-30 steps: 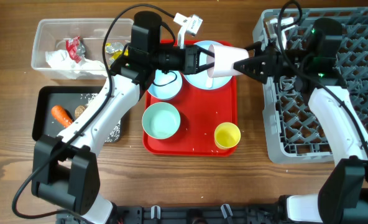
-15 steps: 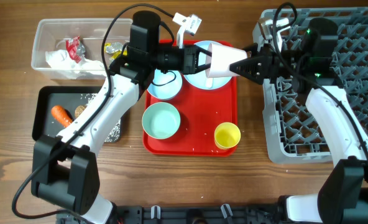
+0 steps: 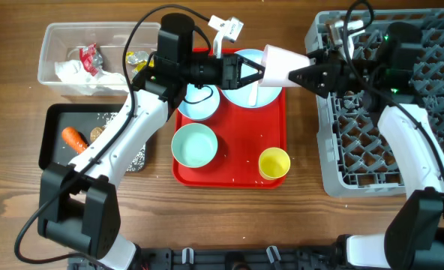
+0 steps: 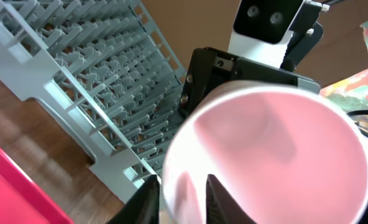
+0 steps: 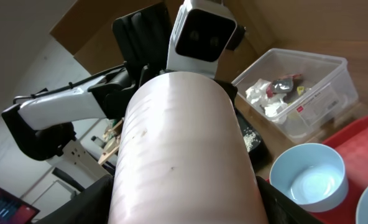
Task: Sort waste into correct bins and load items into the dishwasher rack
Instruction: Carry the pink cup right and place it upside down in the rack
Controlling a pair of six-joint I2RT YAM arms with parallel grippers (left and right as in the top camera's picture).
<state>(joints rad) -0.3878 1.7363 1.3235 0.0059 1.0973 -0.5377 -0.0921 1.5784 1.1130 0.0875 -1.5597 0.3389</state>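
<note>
Fingers of the left arm (image 4: 218, 202) are parting slightly and releasing the rim of the pink cup (image 3: 282, 65), while the right fingers (image 3: 303, 75) are holding its body and pulling it right, above the far right corner of the red tray (image 3: 229, 171), toward the dishwasher rack (image 3: 333, 161); the handover is finishing.

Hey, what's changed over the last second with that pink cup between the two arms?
The pink cup has shifted right, toward the dishwasher rack, carried by the right gripper, which is clamped around its body. The left gripper has spread its fingers at the rim, letting go. The light blue bowl and yellow cup on the red tray stayed put.
</note>
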